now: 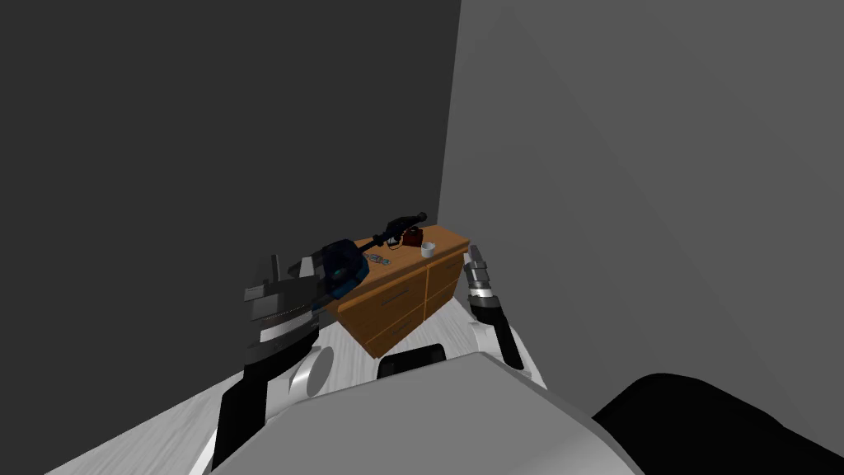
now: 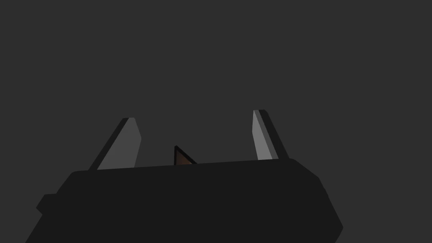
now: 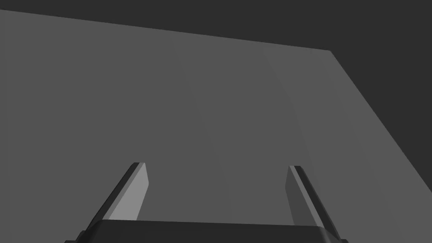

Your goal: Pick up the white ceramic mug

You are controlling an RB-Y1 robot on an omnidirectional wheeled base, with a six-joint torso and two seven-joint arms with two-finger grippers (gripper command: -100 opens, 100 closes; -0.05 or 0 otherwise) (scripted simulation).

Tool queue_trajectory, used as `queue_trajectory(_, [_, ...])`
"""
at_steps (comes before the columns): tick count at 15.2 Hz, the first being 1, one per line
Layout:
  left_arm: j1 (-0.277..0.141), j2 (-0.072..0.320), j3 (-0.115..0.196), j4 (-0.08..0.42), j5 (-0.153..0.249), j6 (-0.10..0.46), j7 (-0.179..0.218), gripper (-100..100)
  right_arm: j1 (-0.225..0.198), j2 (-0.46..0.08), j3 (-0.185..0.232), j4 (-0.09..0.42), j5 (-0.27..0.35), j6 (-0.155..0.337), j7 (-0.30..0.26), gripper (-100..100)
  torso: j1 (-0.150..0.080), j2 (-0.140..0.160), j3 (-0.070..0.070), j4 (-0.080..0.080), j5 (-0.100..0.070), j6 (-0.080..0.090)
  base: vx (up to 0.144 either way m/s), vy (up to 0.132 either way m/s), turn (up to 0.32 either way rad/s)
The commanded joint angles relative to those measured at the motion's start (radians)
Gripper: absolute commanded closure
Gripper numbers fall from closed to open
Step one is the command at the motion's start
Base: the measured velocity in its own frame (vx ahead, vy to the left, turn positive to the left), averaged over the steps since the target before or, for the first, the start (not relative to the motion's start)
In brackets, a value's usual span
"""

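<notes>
Grey corner; white mug (image 1: pixel 428 249) near dresser (image 1: pixel 396 305) top's right end. Prob. light, stiff, slick, fragile: pinch across rim. Left gripper (image 2: pixel 196 135) & right gripper (image 3: pixel 217 185) spread, empty.

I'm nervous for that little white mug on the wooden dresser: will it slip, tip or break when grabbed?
The mug looks rigid, probably won't deform. Upright and squat, it would likely slide rather than tip. It stands near the dresser edge; a push might knock it off.

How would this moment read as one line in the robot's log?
white mug: on wooden dresser top, not yet grasped | left gripper: open, empty | right gripper: open, empty
</notes>
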Motion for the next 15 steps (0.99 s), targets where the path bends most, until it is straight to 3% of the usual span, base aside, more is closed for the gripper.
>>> queue_trajectory(1, [0.000, 0.000, 0.000, 0.000, 0.000, 0.000, 0.000, 0, 0.001, -0.041, -0.004, 0.005, 0.001, -0.002, -0.008, -100, 0.000, 0.000, 0.000, 0.000, 0.000, 0.000, 0.003, 0.000, 0.020])
queue_trajectory(15, [0.000, 0.000, 0.000, 0.000, 0.000, 0.000, 0.000, 0, 0.014, -0.332, -0.041, 0.061, 0.016, -0.029, -0.089, -100, -0.001, -0.001, 0.000, 0.000, 0.000, 0.000, 0.010, -0.006, 0.037])
